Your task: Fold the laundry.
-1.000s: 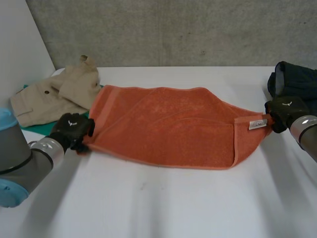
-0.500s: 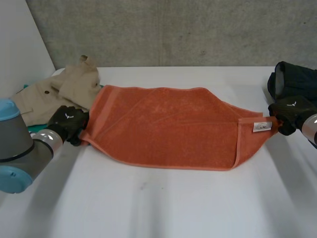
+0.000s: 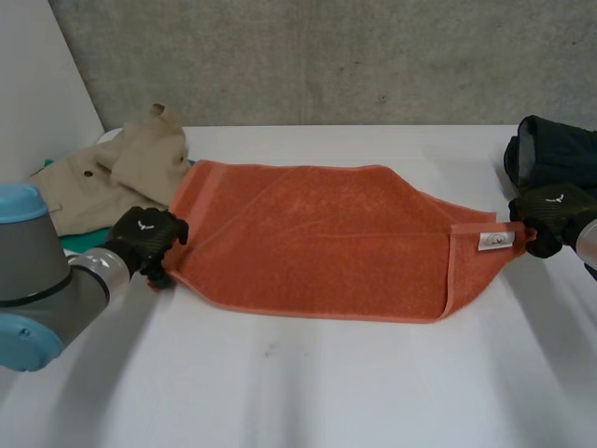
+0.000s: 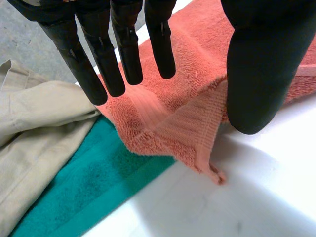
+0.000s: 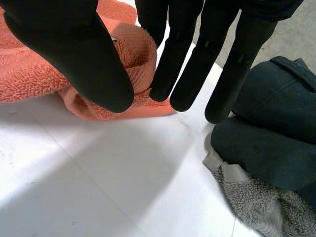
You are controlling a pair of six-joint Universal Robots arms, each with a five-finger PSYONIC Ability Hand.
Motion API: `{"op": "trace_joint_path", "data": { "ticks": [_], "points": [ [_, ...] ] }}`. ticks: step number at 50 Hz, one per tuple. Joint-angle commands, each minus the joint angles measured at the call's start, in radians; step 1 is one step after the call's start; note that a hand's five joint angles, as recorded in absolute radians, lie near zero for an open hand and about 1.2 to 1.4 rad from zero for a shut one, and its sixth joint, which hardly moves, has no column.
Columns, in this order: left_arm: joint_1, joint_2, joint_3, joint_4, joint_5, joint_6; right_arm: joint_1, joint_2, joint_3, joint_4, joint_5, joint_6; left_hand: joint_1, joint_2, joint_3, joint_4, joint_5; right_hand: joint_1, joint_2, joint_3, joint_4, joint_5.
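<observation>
- Stretching the orange towel (image 3: 317, 238) out flat is the step I judge to be in hand. It lies lengthwise across the middle of the table (image 3: 326, 392), with 1 layer turned over itself toward my right and a white label (image 3: 496, 241) on that end.
- My right hand (image 3: 546, 213) is at that narrow end. Its thumb and fingers (image 5: 177, 64) pinch a rolled-up bit of hem between them, and the cloth draws to a point there.
- My left hand (image 3: 145, 238) sits at the near corner of the opposite end. Its fingers (image 4: 123, 54) are straight and stand well off the thumb. The corner rises in a ridge between them and touches the thumb's side, but I judge that nothing is gripped.
- The next move calls for my left hand to pinch that corner before any lift. After that, the 2 ends can be squared up or brought together.
- On my left the towel's end touches a green cloth (image 4: 89, 182), with a beige garment (image 3: 112, 173) lying over it. A careless grab there could catch the wrong fabric.
- On my right a dark bundle (image 3: 560, 149) sits just beside my fingertips, with a grey cloth (image 5: 256, 207) at its foot, so there is little room to pull further outward.
- Open room lies toward me, where the near half of the table is bare. A bare strip also runs behind the towel.
</observation>
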Motion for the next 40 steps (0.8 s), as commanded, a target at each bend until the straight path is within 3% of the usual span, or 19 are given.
{"op": "trace_joint_path", "data": {
  "ticks": [1,5,11,14,17,18,21,28,34,40],
  "points": [
    [-0.014,-0.068,0.062,0.004,-0.032,0.006,0.002,0.0,0.006,0.0,-0.001,0.001,0.289,0.288,0.292,0.289,0.286,0.258,0.215,0.205,0.198,0.226],
    [-0.011,-0.105,0.092,0.013,-0.077,0.038,0.002,0.0,0.006,0.002,-0.001,0.003,0.439,0.437,0.442,0.439,0.436,0.258,0.215,0.205,0.198,0.226],
    [-0.005,-0.102,0.097,0.03,-0.121,0.141,-0.003,0.0,-0.005,0.023,0.01,-0.016,0.835,0.834,0.838,0.835,0.832,0.258,0.215,0.205,0.198,0.226],
    [-0.007,-0.085,0.085,0.036,-0.118,0.146,-0.001,0.0,-0.02,0.044,0.013,-0.043,0.835,0.834,0.839,0.835,0.832,0.258,0.215,0.205,0.198,0.226],
    [-0.013,-0.062,0.069,0.05,-0.108,0.135,0.002,-0.014,-0.046,0.086,0.025,-0.079,0.835,0.834,0.839,0.835,0.832,-0.178,-0.221,-0.231,-0.238,-0.21],
    [-0.016,-0.053,0.063,0.055,-0.101,0.126,0.005,-0.028,-0.06,0.101,0.033,-0.089,0.835,0.834,0.839,0.835,0.832,-0.433,-0.476,-0.485,-0.493,-0.465],
    [-0.022,-0.041,0.054,0.056,-0.091,0.11,0.04,-0.055,-0.107,0.127,0.053,-0.097,0.835,0.834,0.839,0.835,0.832,-0.564,-0.607,-0.617,-0.624,-0.596],
    [-0.017,-0.021,0.045,0.055,-0.086,0.09,0.135,-0.065,-0.212,0.244,0.082,-0.132,0.835,0.834,0.839,0.835,0.832,-0.588,-0.631,-0.641,-0.648,-0.62],
    [-0.004,-0.004,0.039,0.053,-0.078,0.087,0.224,0.033,-0.336,0.374,0.102,-0.209,0.835,0.834,0.839,0.835,0.832,-0.576,-0.619,-0.629,-0.636,-0.608],
    [0.003,-0.002,0.033,0.05,-0.06,0.087,0.269,0.136,-0.436,0.397,0.185,-0.225,0.835,0.834,0.839,0.835,0.832,-0.547,-0.59,-0.6,-0.607,-0.579]
  ]
}}
